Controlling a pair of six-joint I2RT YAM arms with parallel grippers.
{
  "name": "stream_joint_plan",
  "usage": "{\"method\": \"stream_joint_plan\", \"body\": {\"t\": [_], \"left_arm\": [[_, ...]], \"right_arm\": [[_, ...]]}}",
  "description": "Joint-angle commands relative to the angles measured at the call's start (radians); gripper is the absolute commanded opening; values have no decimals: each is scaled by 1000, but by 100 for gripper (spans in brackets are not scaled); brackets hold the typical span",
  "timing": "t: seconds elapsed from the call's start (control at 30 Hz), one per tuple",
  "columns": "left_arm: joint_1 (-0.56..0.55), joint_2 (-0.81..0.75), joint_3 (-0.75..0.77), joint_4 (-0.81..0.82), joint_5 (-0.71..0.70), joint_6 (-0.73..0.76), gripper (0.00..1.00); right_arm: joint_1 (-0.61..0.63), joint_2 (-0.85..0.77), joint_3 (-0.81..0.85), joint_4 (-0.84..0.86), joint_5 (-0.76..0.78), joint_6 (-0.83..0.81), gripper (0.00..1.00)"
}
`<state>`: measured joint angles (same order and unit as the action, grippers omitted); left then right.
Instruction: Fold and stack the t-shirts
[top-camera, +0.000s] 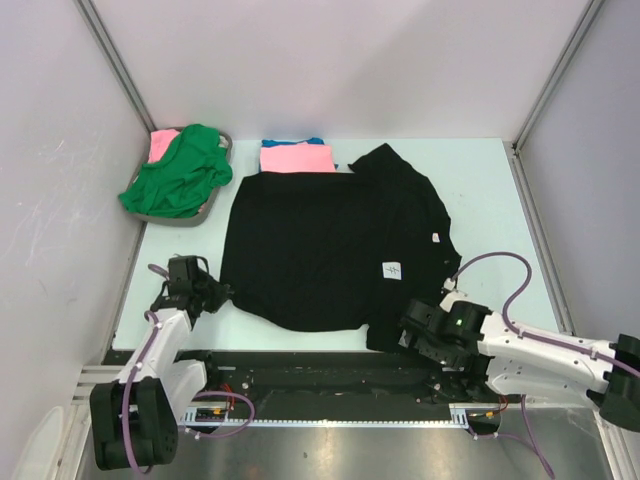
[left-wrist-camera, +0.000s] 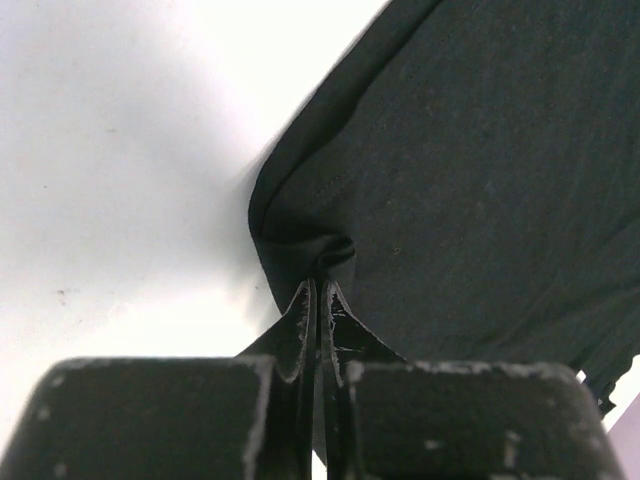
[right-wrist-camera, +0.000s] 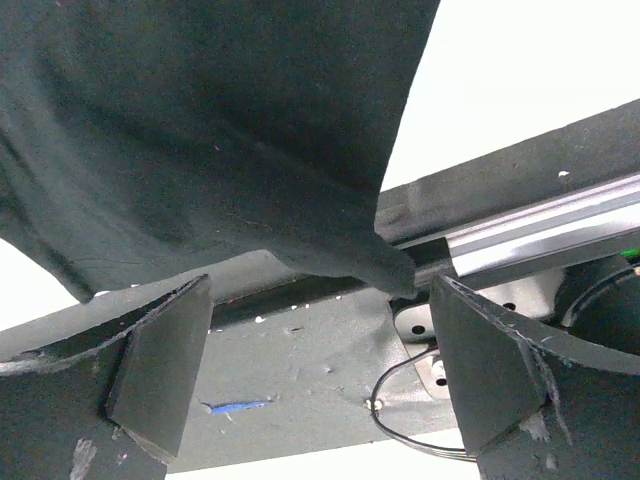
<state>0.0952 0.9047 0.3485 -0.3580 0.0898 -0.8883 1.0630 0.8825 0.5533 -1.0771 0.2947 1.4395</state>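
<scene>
Black tee (top-camera: 320, 240), one, flat; my left gripper (left-wrist-camera: 318, 300) clamps its near-left edge, right gripper (right-wrist-camera: 320, 370) gapes at near-right hem. Far: one green tee (top-camera: 180, 172), two pink (top-camera: 295, 157), one blue (top-camera: 312, 142).

Spread tool (right-wrist-camera: 322, 290) facing black t-shirt (right-wrist-camera: 200, 130)

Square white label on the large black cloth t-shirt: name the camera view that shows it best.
Top external: the square white label lies plainly on the spread black t-shirt. Both wrist views show only black cloth, no label: the left a pinched edge, the right a hanging corner.
</scene>
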Motion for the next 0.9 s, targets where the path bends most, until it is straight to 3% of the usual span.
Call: {"method": "stream_joint_plan", "body": {"t": [0.0, 0.13, 0.23, 0.27, 0.33, 0.4, 0.43, 0.47, 0.67, 0.87], "left_arm": [[24, 17, 0, 54, 48, 48, 0], [37, 17, 1, 53, 57, 58, 0], [46, 17, 6, 44, 53, 66, 0], [47, 17, 6, 44, 56, 66, 0], [52, 16, 4, 37, 53, 69, 0], [57, 8, 4, 30, 57, 71, 0], [60, 5, 4, 27, 59, 71, 0], [60, -3, 6, 24, 56, 71, 0], [71, -50, 26, -25, 65, 72, 0], [74, -125, 102, -111, 79, 75, 0]], "right_arm": [[58, 41, -13, -11, 64, 136, 93], [61, 32, -16, 0, 95, 140, 81], [61, 13, -15, -9, 119, 137, 63], [60, 10, -15, -12, 124, 136, 51], [58, 9, -15, -18, 139, 136, 40], [57, 9, -15, -18, 144, 136, 22], [57, 9, -15, -14, 146, 136, 8], [57, 9, -16, -12, 149, 136, 0], [57, -39, 2, 23, 182, 99, 0], [37, -73, 151, 16, 312, -39, 0]]}}
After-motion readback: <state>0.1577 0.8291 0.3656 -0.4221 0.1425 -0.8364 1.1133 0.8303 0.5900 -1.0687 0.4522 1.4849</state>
